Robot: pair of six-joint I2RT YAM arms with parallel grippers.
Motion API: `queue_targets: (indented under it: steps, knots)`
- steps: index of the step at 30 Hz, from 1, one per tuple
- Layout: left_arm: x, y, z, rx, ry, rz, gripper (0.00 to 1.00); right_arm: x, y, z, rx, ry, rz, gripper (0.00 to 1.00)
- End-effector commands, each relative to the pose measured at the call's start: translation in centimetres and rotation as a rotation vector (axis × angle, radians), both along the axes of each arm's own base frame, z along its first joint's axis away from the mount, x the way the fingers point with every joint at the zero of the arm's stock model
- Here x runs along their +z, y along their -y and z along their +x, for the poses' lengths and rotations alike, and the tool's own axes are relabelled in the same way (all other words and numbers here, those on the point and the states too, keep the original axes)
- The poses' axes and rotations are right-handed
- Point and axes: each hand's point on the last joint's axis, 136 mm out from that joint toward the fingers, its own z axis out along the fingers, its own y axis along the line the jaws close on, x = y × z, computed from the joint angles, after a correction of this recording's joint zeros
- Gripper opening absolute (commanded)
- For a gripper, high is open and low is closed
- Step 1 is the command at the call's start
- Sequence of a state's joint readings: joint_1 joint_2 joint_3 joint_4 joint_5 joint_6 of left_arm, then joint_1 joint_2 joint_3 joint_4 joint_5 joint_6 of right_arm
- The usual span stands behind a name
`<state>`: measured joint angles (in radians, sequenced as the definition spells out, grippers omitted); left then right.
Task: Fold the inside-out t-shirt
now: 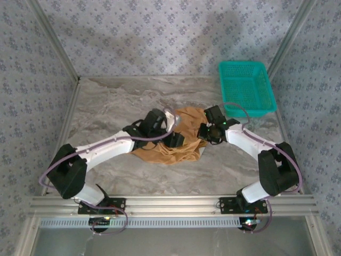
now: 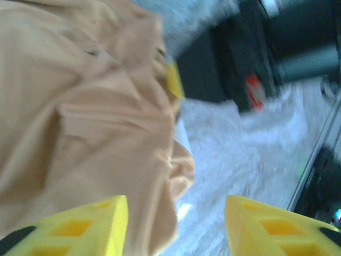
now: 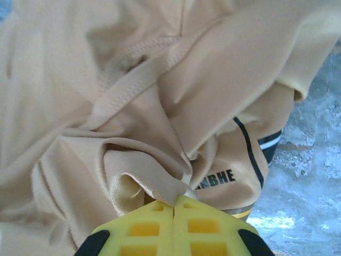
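The marble-patterned counter (image 1: 106, 101) carries a teal basket (image 1: 248, 88) at its far right. The inside-out t-shirt (image 1: 165, 152) lies near the basket, on its near-left side, bunched in a rumpled heap and not spread flat. No clean fold shows, so I judge the task to be at an early step, sorting out and flattening the cloth before any fold can be made.

The right pincer (image 3: 175, 218) works at the edge of the shirt nearest the basket. Its jaws are pressed together on a gathered ridge of cloth, with creases running into their tips. Just beside that pinch is a printed label (image 3: 216, 178) with a dark stripe.

The left pincer (image 2: 176, 224), on the shirt's side away from the basket, is spread and holds nothing, with a loose shirt edge draped beside one finger.

The next move probably calls for the left pincer to take that edge, then for both to draw the cloth apart and lay it flat.
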<state>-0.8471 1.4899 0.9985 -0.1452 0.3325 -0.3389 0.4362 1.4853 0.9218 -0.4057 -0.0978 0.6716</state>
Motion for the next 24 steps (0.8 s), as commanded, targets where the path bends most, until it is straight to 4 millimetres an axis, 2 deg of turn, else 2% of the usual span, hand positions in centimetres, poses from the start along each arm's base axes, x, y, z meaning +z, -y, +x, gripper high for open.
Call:
queue_targets:
  steps: [1, 5, 8, 9, 11, 13, 16, 24]
  knots:
    - [-2.1, -0.3, -2.4, -0.089, 0.106, 0.131, 0.56, 1.2, 0.4, 0.3, 0.005, 0.016, -0.015, 0.0]
    - [-4.2, 0.2, -1.4, -0.076, 0.15, 0.219, 0.6, 1.4, 0.2, 0.3, 0.007, 0.015, -0.008, 0.0]
    - [-6.4, 0.1, 0.2, -0.043, 0.165, 0.321, 0.56, 1.5, 0.3, 0.2, 0.005, 0.015, -0.008, 0.0]
    - [-7.0, 0.0, 0.7, -0.036, 0.167, 0.355, 0.5, 1.6, 0.3, 0.1, 0.006, 0.015, -0.008, 0.0]
    - [-7.8, 0.0, 1.7, -0.024, 0.164, 0.402, 0.3, 1.8, 0.5, 0.0, 0.004, 0.02, -0.008, 0.0]
    - [-7.7, 0.2, 2.5, -0.016, 0.16, 0.419, 0.2, 1.6, 0.6, -0.1, 0.003, 0.016, -0.012, 0.0]
    - [-6.2, 0.5, 3.6, 0.001, 0.185, 0.406, 0.0, 1.5, 0.8, -0.2, 0.003, 0.013, -0.013, 0.0]
    - [2.5, 0.1, 7.5, 0.102, 0.231, 0.164, 0.0, -0.3, 0.8, -0.2, 0.002, -0.015, -0.026, 0.0]
